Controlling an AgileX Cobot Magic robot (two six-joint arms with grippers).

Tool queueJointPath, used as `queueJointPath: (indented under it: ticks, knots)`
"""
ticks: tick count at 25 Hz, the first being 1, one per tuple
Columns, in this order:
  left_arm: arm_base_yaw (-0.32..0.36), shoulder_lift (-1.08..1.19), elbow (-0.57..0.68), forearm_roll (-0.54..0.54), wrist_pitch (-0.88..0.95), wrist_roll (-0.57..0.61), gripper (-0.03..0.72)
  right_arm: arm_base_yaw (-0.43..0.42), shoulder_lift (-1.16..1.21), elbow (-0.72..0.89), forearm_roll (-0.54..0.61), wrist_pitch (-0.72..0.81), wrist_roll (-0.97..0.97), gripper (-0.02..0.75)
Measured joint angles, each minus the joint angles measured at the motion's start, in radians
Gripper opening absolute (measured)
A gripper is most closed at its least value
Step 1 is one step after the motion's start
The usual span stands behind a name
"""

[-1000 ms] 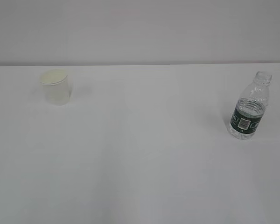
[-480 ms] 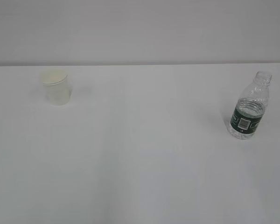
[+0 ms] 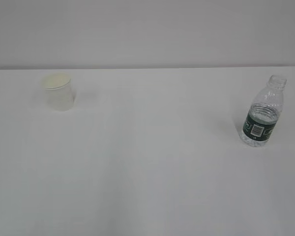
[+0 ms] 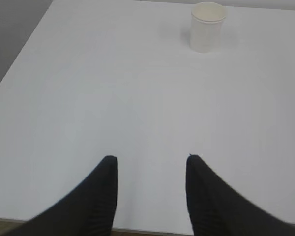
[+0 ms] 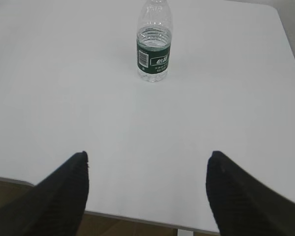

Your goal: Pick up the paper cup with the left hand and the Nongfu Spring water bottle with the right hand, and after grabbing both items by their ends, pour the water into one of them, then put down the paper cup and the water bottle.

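On the far left of the white table (image 3: 147, 172), as the exterior view shows it, the paper cup (image 3: 58, 91) stands upright near the back edge, its cream inside facing up and its rolled rim whole. Nothing touches it. Seen from the left wrist view, the same cup (image 4: 207, 26) sits well ahead of the left hand (image 4: 150, 169), toward the upper right of that picture. The two black fingers (image 4: 102, 196) of that hand stand partly apart, with bare tabletop between them, and they hold nothing. They hang well above the near edge of the table.

Across the middle of the exterior view lies only plain white surface.

Over on the right, the Nongfu Spring water bottle (image 3: 263, 118) stands upright and uncapped, well apart from the cup. Its dark green label band with the white barcode patch faces the camera. The water (image 5: 153, 73) inside is clear; its surface shows just above the label, about halfway up the bottle. From the right wrist view, the bottle (image 5: 154, 44) stands well ahead of the right hand (image 5: 147, 164), about at the centre. That hand's fingers (image 5: 64, 196) are spread wide, wider than the left pair, and grip nothing, with the table's near edge below them.
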Motion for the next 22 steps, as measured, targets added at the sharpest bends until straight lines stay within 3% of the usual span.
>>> queueJointPath:
  ticks: [9,22]
  knots:
    - [0.000,0.000,0.000,0.000,0.000,0.000,0.333,0.000,0.000,0.000,0.000,0.000,0.000,0.555]
    - [0.000,0.000,-0.014,-0.031,-0.052,0.000,0.489,0.000,0.000,0.000,0.000,-0.002,0.006,0.555]
